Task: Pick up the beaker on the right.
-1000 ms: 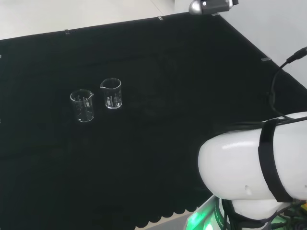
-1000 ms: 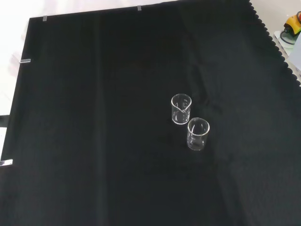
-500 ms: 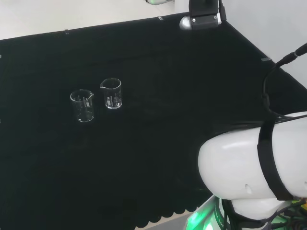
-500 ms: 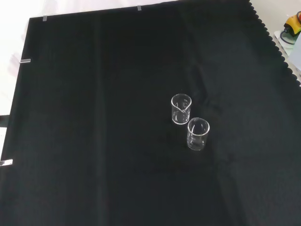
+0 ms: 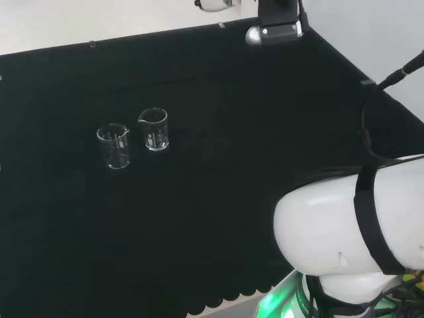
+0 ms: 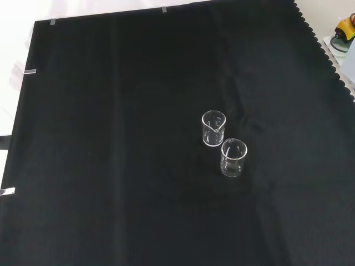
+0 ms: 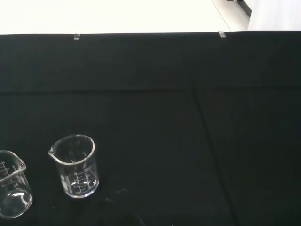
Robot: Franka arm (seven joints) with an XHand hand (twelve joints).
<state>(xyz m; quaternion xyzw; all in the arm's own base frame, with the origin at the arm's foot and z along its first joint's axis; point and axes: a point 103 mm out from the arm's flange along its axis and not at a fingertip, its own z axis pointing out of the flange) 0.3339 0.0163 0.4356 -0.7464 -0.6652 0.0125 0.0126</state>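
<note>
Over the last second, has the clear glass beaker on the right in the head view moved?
No. The beaker stands beside the other beaker, same spot on the black cloth.

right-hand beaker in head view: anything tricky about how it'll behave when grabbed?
The right beaker looks like clear, smooth glass, so probably slippery and breakable. It appears empty, so likely light and easy to tip if nudged. The other beaker stands close beside it, so a sideways push might knock them together.

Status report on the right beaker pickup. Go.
Hand state unknown. Right beaker in head view upright on the black cloth, untouched, apparently empty. Second beaker close beside it, a small gap between. Nothing else in the way.
</note>
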